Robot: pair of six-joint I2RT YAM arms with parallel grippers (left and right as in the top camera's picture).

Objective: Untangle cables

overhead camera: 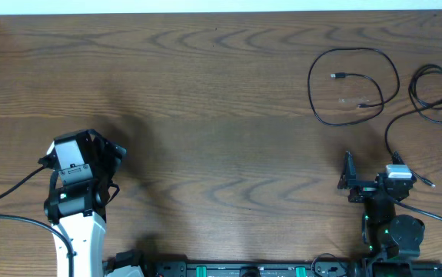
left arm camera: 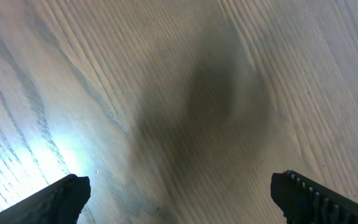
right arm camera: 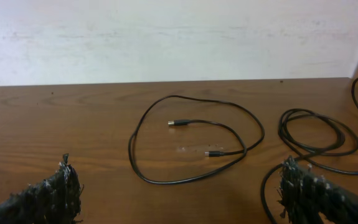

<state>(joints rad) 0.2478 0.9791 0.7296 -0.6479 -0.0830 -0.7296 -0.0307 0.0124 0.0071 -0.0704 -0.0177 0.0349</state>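
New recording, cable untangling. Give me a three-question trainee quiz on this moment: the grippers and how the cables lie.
1. True or false: the left gripper holds a cable.
2. The looped cable and the coiled cable are: A) knotted together; B) side by side, apart; C) draped over the left arm.
3. Fill in: the right gripper has its jaws ___.

Key: 1 false; 2 B; 3 open.
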